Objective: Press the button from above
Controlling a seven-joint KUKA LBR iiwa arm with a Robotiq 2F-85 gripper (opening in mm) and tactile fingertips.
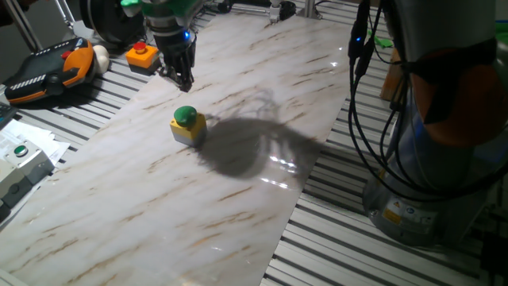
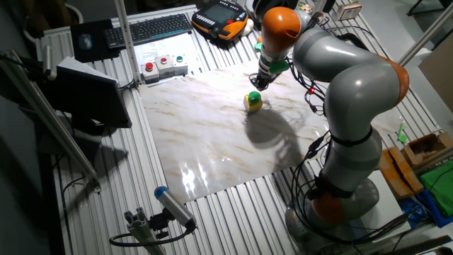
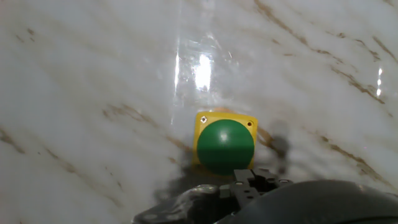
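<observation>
Marble-patterned tabletop (image 1: pixel 238 199) is carrying the button (image 1: pixel 186 125), green dome on a yellow base, near its middle. Above and just behind it, the gripper (image 1: pixel 181 78) is hovering, holding nothing; its fingers are fully shut.

Brightness: dim room, marble board (image 1: pixel 238 183) moderately lit.
Light source: overhead, mirrored as white patches.
Glare: streaks on the board (image 2: pixel 195 177); bright patch above the button (image 3: pixel 225 145) in the hand view.
Shadow: arm's dark blot beside the button (image 1: pixel 187 125).
Focus: hand view soft, bottom edge blurred.
</observation>
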